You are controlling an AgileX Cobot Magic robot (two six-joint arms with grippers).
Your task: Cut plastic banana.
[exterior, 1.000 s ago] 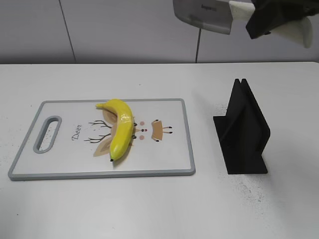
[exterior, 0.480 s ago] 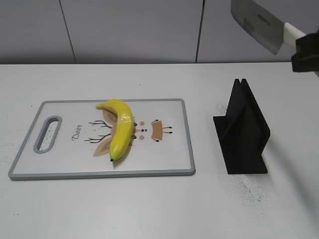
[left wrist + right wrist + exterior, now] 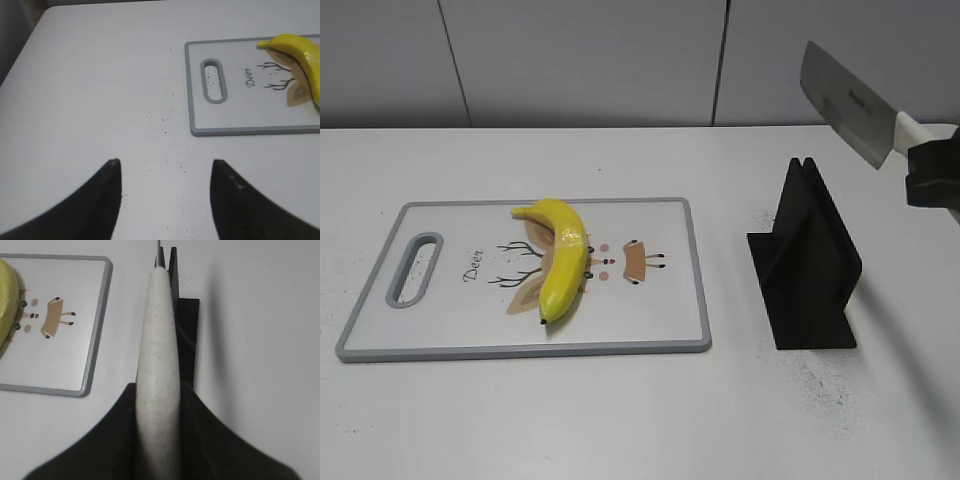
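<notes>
The plastic banana (image 3: 563,257) is glossy yellow with dark tips and lies whole on the cutting board (image 3: 660,330). It also shows in the left wrist view (image 3: 300,55) and at the left edge of the right wrist view (image 3: 7,300). My right gripper (image 3: 932,175) is shut on the white handle (image 3: 158,375) of a cleaver (image 3: 845,100), held in the air above the black knife stand (image 3: 807,260), blade pointing up-left. My left gripper (image 3: 165,162) is open and empty over bare table left of the board.
The board (image 3: 195,90) has a grey rim, a handle slot (image 3: 415,268) at its left end and a deer drawing. The black stand (image 3: 185,315) sits right of the board on the white table. A grey wall runs behind.
My right gripper has carried the cleaver from high above the board's right side to the right and downward, to above the stand. The banana has not moved, but my left gripper has.
</notes>
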